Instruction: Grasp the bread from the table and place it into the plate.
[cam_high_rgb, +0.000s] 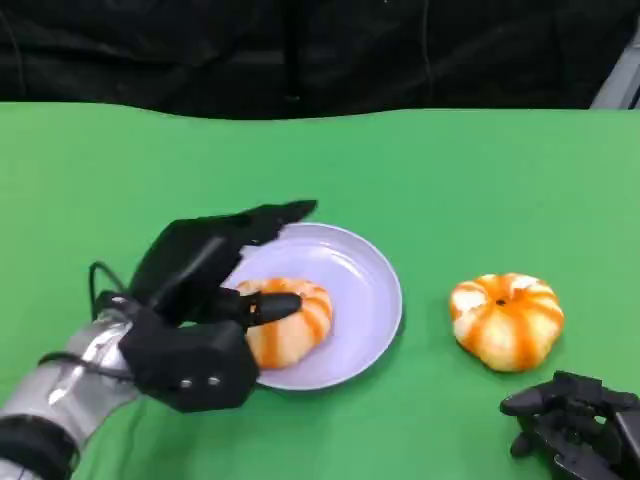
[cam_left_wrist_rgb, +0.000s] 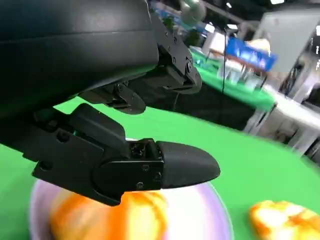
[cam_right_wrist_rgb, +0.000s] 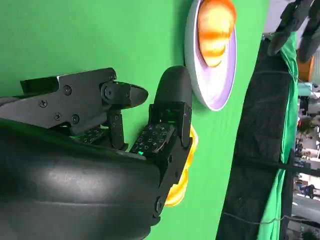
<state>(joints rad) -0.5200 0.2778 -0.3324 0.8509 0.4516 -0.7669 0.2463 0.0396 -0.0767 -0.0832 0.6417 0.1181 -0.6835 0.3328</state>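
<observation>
Bread (cam_high_rgb: 290, 322) lies in the plate (cam_high_rgb: 372, 290), the left hand (cam_high_rgb: 195, 310) spread over it with no finger touching it. Lifting should not drag it out. The right hand (cam_high_rgb: 575, 425) rests empty, fingers apart.

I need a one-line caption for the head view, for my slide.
Left hand over a bread lying in the lilac plate; a second bread waits on the green table near the right hand.
</observation>
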